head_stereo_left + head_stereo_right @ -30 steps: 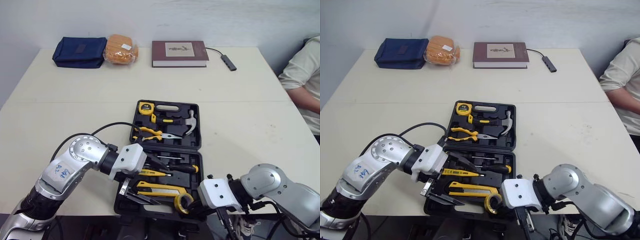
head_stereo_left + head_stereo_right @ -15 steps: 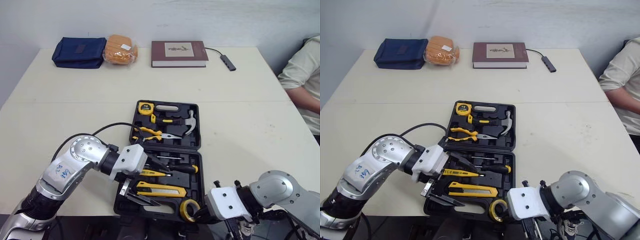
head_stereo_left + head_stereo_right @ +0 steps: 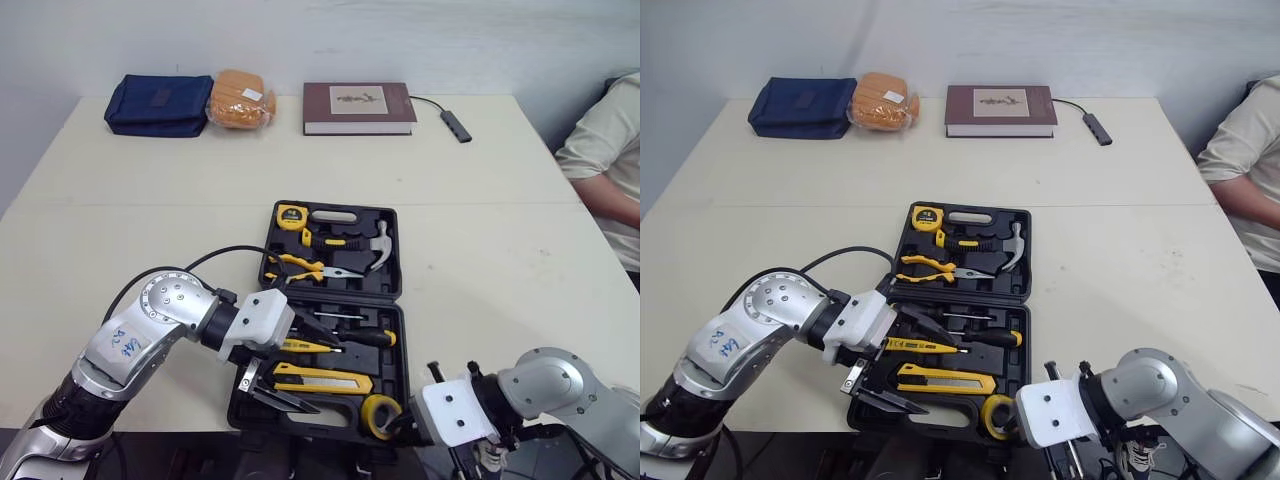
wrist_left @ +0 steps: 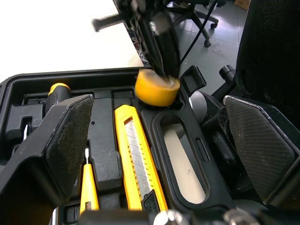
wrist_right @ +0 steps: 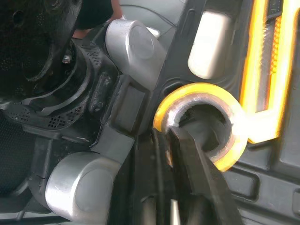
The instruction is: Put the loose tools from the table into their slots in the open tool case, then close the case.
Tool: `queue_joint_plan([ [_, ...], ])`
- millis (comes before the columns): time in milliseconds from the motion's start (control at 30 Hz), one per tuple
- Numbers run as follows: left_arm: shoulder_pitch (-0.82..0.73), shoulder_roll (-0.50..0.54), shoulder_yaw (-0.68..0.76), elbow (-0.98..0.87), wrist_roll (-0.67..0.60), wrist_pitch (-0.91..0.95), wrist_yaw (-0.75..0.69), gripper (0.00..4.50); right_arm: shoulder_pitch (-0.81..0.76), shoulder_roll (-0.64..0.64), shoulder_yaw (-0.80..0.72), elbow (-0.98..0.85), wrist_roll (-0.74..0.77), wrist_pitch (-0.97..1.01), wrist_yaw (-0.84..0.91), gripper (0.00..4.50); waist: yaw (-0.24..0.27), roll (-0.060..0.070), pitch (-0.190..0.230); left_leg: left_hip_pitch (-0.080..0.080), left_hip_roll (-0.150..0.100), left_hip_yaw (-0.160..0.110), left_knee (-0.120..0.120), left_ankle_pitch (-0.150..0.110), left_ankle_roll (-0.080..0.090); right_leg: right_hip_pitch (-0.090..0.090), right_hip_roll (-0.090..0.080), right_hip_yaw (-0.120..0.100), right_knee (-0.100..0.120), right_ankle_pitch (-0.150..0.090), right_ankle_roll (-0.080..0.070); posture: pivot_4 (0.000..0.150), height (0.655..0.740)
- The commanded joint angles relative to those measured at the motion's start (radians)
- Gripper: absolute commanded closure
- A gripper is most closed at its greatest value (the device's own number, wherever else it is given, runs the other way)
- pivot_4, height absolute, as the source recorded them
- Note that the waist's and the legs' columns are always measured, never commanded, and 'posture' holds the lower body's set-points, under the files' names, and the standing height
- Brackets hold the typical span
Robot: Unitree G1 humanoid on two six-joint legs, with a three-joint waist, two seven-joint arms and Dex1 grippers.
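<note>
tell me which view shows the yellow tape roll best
The right wrist view: the yellow tape roll appears close up as a ring, its wall pinched by the right gripper. The left wrist view shows its side at the edge of the tool case; the eye views show it small at the case's near right corner.

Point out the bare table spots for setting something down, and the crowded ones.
Bare: the strip of table between the tool case and the far row of blue pouch and book; the stretch right of the case, short of the person's sleeve. Crowded: the case's near edge, where the open left hand and the right hand holding the yellow tape roll meet.
</note>
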Motion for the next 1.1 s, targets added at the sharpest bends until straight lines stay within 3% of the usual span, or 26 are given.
queue_joint_plan([
  [33,0.004,0.0,0.009,-0.034,-0.005,-0.017,0.0,0.0,0.016,0.006,-0.092,-0.037,0.125,0.008,0.034,1.92,0.0,0.0,0.0,0.0,0.0,0.0,0.0,0.0,0.0,0.0,0.0,0.0,0.0,0.0,0.0,0.15,0.74],
  [300,-0.006,-0.002,0.004,-0.024,-0.003,-0.022,-0.007,0.0,0.004,0.021,-0.192,-0.004,0.23,-0.008,0.082,1.92,0.0,0.0,0.0,0.0,0.0,0.0,0.0,0.0,0.0,0.0,0.0,0.0,0.0,0.0,0.0,0.15,0.74],
  [400,-0.009,-0.001,0.004,-0.019,-0.004,-0.023,-0.011,0.0,-0.069,0.121,-0.189,0.009,0.329,0.055,0.003,1.92,-0.003,0.0,0.0,0.0,0.0,0.0,0.0,0.0,0.0,0.0,0.0,0.0,0.0,0.0,0.0,0.15,0.74],
  [500,-0.011,-0.005,0.0,-0.014,-0.001,-0.025,-0.012,0.0,-0.088,0.201,-0.148,0.027,0.342,0.076,-0.03,2.72,-0.001,0.0,0.0,0.0,0.0,0.0,0.0,0.0,0.0,0.0,0.0,0.0,0.001,0.0,0.0,0.15,0.74],
  [600,-0.016,-0.011,-0.003,-0.015,-0.005,-0.018,-0.008,0.0,-0.058,0.245,-0.093,0.077,0.273,0.02,-0.023,4.33,0.003,-0.001,0.001,-0.001,0.0,0.0,0.0,0.0,0.0,0.0,0.0,0.0,0.0,0.0,0.0,0.15,0.74],
  [633,-0.017,-0.011,-0.002,-0.017,-0.007,-0.014,-0.007,0.0,-0.049,0.253,-0.081,0.093,0.252,0.0,-0.02,4.43,0.003,-0.001,0.001,-0.001,-0.001,0.0,0.0,0.0,0.0,-0.001,-0.001,0.0,0.0,0.0,0.0,0.15,0.74],
  [1100,-0.01,0.001,0.007,-0.007,-0.007,-0.018,-0.026,0.0,0.046,0.233,0.013,0.3,0.024,-0.187,0.042,4.43,-0.001,-0.001,0.0,0.0,-0.001,0.0,0.0,0.0,0.001,0.0,-0.001,0.0,0.001,0.0,0.0,0.15,0.74],
])
